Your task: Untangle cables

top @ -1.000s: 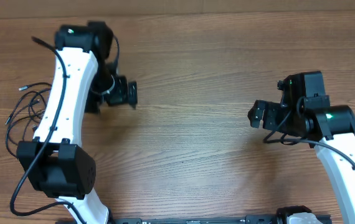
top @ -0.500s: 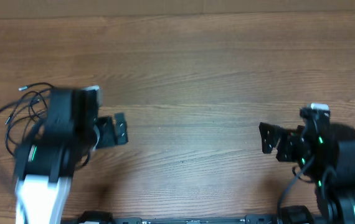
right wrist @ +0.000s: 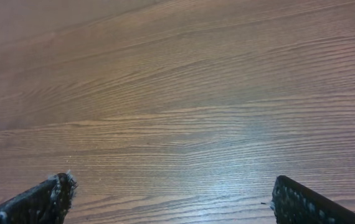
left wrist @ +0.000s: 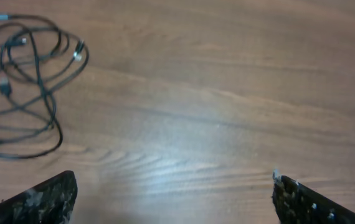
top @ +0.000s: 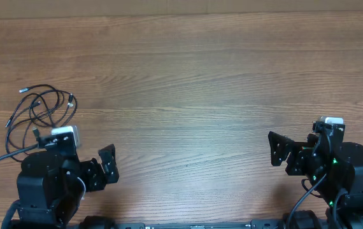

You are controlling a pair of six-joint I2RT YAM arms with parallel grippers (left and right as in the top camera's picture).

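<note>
The middle of the table (top: 200, 83) and the strip along its far edge are bare, so a passage is given there. Near the left edge the way is blocked by the cables (top: 39, 105), spread in loose loops. The near corners are taken by the left gripper (left wrist: 171, 183) and the right gripper (right wrist: 171, 182), both with jaws wide apart.
</note>
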